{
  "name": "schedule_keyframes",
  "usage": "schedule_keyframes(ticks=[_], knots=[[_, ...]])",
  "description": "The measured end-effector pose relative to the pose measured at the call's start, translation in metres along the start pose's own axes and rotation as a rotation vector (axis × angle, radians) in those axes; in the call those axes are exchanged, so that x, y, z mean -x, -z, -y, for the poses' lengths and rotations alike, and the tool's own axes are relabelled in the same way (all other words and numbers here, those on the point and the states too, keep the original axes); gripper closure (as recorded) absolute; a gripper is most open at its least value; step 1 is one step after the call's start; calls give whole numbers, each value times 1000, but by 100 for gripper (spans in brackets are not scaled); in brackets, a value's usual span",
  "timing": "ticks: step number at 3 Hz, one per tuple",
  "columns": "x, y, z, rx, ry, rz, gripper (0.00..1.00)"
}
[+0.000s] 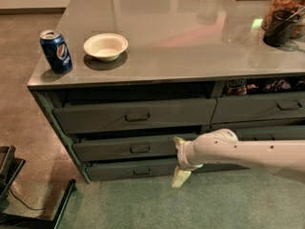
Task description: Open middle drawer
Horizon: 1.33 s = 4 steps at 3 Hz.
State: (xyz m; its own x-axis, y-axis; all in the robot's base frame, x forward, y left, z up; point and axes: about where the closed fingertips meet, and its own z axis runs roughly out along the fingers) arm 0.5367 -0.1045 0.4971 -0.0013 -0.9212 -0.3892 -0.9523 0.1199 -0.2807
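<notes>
Gripper (179,160) is seen low at the cabinet front, fingers spread wide, one above the other, at the right end of the middle drawer (105,150), well right of its handle (139,149). Middle drawer is located in the left stack, between top drawer (95,118) and bottom drawer (114,171).

One can (56,50), one bowl (106,46), one gripper (179,159) before three left drawers (133,148)

blue can (56,50) standing at 10 o'clock on the countertop (190,56) | showing a round red-white-blue Pepsi emblem, its lettering blurring past reading | gripper (179,160) hanging at 6 o'clock, just beside the middle drawer (109,149), fingers spreading apart
</notes>
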Motion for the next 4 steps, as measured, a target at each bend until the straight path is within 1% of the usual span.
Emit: schedule_keyframes(ticks=[1, 2, 3, 4], knots=[[-7, -24, 6, -14, -2, 22, 0], [-12, -41, 16, -42, -7, 48, 0], [-14, -56, 29, -68, -11, 72, 0], [-12, -72, 41, -79, -3, 95, 0]])
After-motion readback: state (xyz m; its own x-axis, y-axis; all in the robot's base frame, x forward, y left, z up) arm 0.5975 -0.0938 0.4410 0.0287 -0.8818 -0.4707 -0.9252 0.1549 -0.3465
